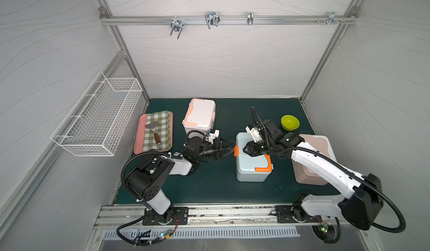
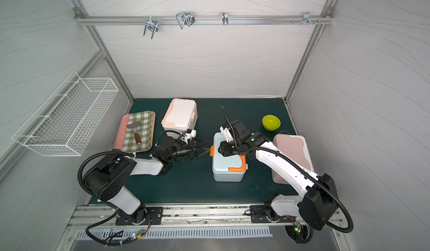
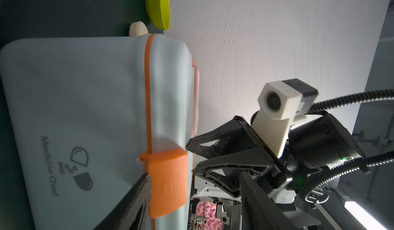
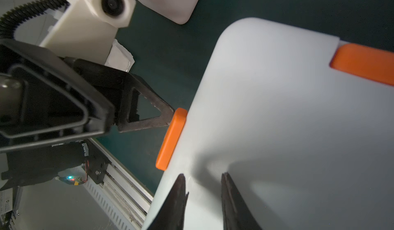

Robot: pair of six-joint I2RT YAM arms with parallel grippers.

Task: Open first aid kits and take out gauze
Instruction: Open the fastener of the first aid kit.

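one pink tray at far left, under a checked cloth and a spatula. next, upper left of centre on the dark green mat: white kit with peach trim, lid down. just below it, left gripper, fingers apart, one fingertip touching the orange side latch of the light blue kit at centre, lid down. over that lid, right gripper, fingers slightly apart, clamped on nothing. one gauze pad on the mat close by the left gripper, shown only in the right wrist view. upper right: green bowl. far right: pale pink kit, partly under the right arm.
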